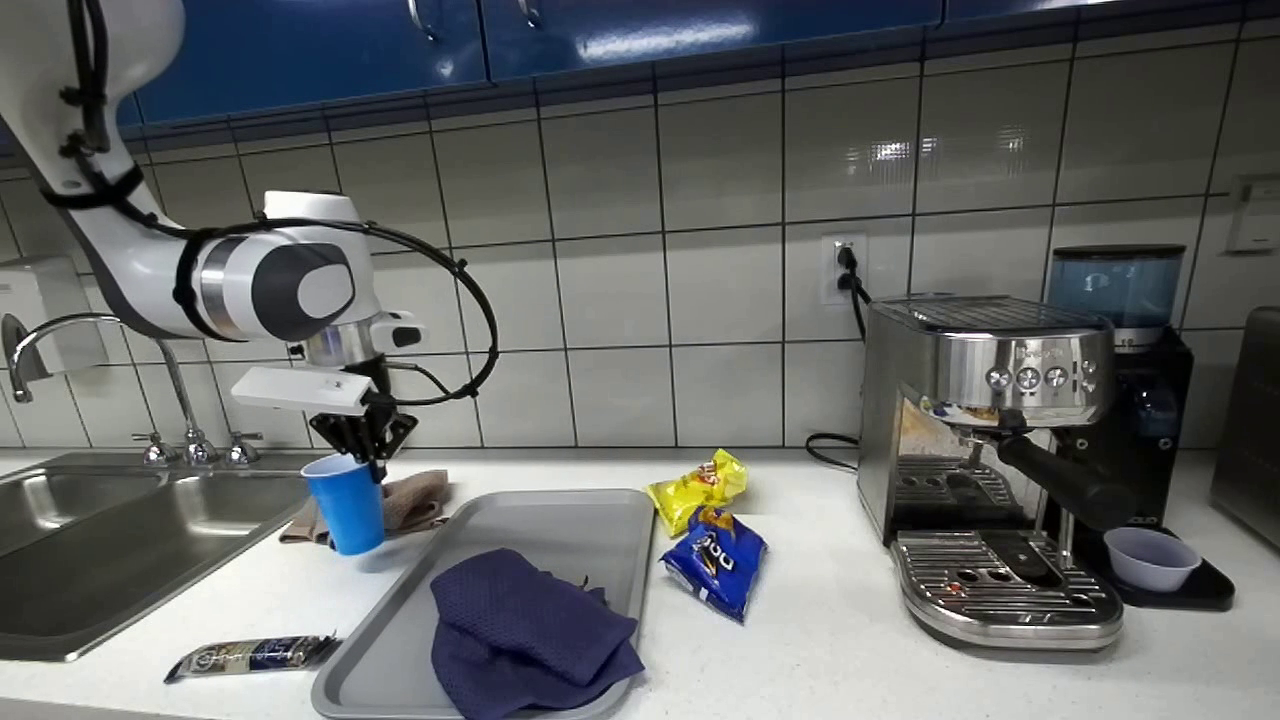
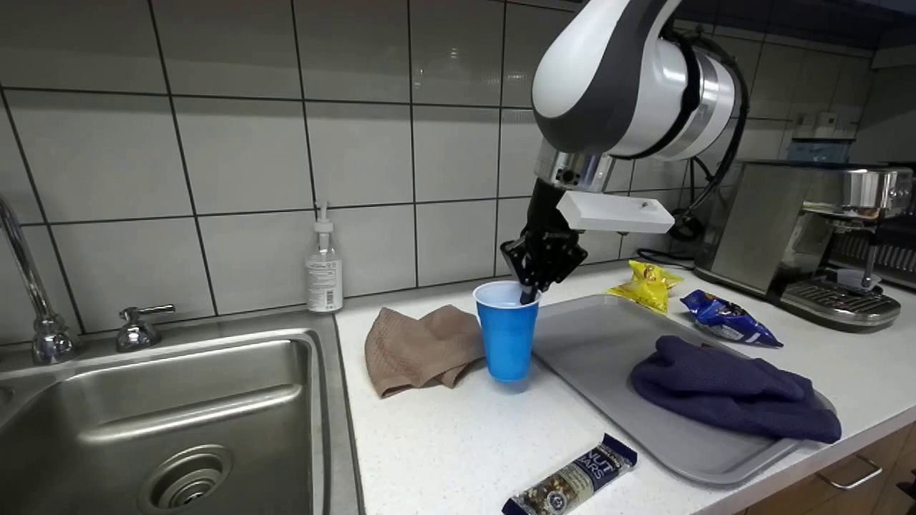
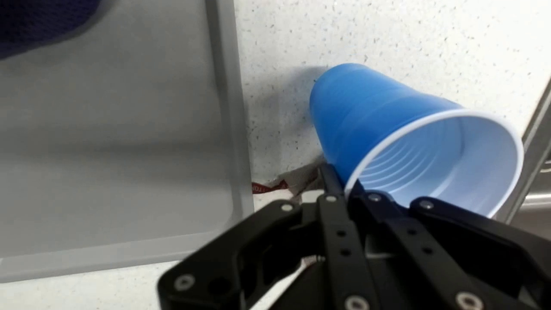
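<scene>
Fingers (image 3: 342,237), almost shut together, pinch a thin-walled, tapered plastic cup (image 3: 404,133); in the wrist view, a smooth grey tray (image 3: 129,116) lies at its nine o'clock.

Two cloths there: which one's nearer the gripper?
The brown cloth, on the counter near the blue cup that the gripper holds. The navy cloth lies on the gray tray, farther from the gripper.
</scene>
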Action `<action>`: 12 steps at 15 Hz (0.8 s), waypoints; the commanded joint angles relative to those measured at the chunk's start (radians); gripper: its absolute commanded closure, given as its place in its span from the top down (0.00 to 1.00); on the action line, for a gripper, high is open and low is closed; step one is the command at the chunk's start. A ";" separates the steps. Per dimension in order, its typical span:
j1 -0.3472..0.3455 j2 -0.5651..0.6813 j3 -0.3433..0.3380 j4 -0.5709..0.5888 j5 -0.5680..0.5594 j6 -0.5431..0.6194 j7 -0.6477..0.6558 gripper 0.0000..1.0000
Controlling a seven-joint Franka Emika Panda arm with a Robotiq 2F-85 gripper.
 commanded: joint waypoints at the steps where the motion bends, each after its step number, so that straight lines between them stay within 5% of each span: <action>1: -0.023 -0.012 -0.016 0.026 0.010 0.000 0.033 0.01; 12: -0.052 0.041 -0.152 0.093 -0.050 0.002 0.173 0.01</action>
